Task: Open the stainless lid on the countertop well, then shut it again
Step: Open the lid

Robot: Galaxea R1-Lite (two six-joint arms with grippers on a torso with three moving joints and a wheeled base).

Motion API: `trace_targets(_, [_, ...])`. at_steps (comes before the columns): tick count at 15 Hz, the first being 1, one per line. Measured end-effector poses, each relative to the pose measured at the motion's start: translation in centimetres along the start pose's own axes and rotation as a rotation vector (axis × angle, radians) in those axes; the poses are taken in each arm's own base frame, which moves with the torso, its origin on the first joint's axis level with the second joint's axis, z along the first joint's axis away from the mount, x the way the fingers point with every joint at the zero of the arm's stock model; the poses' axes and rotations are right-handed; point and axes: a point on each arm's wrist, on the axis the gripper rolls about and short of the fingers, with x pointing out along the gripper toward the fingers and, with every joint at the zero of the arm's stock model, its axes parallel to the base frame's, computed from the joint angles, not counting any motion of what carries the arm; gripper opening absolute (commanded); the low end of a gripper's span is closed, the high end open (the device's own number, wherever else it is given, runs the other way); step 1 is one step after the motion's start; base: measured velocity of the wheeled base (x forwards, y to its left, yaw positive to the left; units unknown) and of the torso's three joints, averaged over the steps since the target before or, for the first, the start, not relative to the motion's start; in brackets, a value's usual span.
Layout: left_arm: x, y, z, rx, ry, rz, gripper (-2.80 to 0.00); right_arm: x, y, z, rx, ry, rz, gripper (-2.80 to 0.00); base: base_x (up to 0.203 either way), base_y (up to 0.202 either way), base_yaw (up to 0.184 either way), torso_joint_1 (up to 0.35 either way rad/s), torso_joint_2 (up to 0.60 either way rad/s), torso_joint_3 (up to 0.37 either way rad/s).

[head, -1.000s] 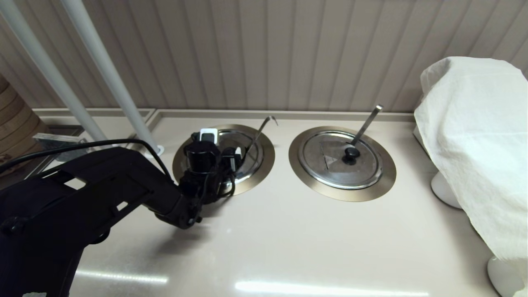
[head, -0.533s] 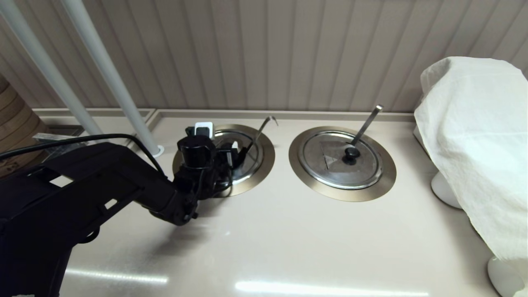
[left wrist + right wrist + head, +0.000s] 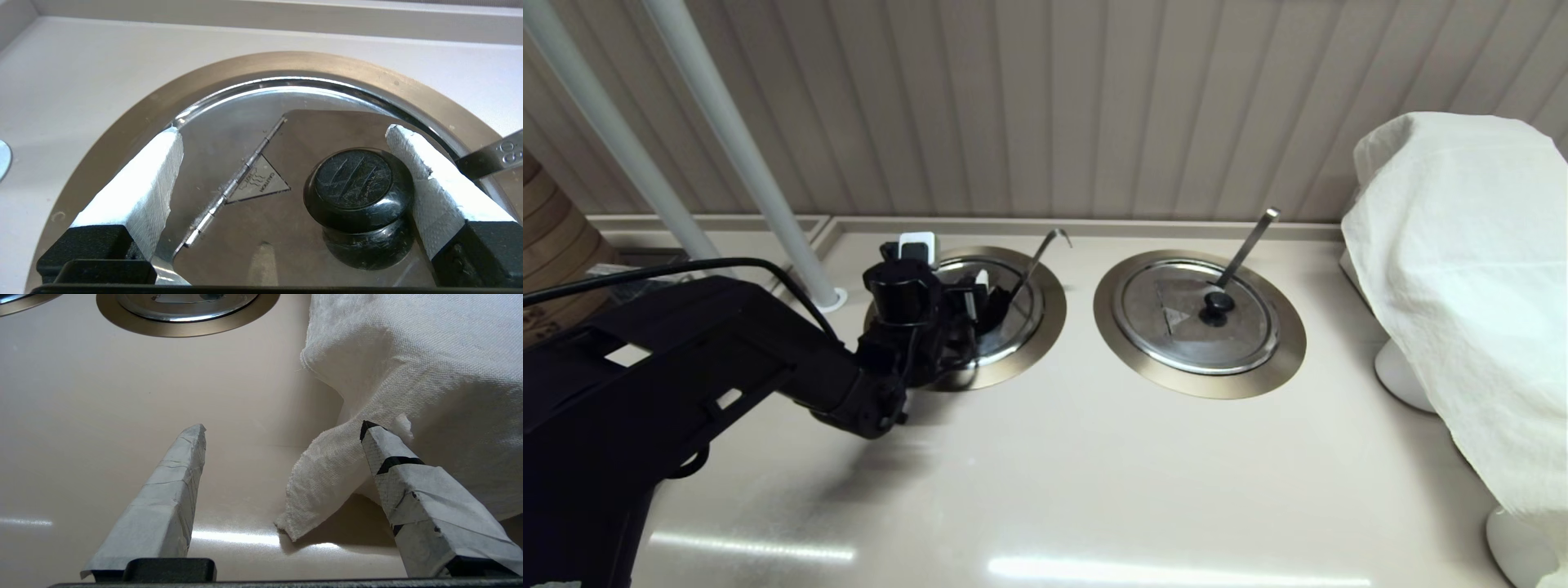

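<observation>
Lid: the stainless lid lies flat and shut in the countertop well, at about 10 o'clock from the middle of the counter in the head view.
Knob: the black knob stands on the hinged flap of the lid, beside the triangle mark.
Left pincer: the left gripper hangs low over the lid with its fingers wide apart; one pad is touching or almost touching the knob, the other pad is well apart from it. It grips nothing.
Change: over the last second the left arm drew back a little toward 9 o'clock, and the pincer moved with it across the lid.
Meaning: I judge the lid was not just released; this is a grasp not yet made.
Wire handle: the thin hooked handle sticks out of the well toward 1 o'clock.
Right pincer: the right gripper is idle over the counter beside the white cloth, fingers apart.
Other lid: the twin lid at 3 o'clock from the first one is shut.
</observation>
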Motion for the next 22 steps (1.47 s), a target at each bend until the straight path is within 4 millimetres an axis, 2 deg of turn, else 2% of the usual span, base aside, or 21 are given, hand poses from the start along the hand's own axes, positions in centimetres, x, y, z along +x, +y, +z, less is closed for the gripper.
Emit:
trace_targets(11, [1.1,2.6,2.0,-0.02,-0.049,0.057,0.0,0.0,0.0,0.0,0.0,0.0,0.0,0.0,0.0,0.0,0.0,0.0,0.0,0.0])
trace_targets(22, [2.0,4.1,2.6,-0.025,-0.073,0.092,0.0,0.0,0.0,0.0,0.0,0.0,0.0,0.0,0.0,0.0,0.0,0.0,0.0,0.0])
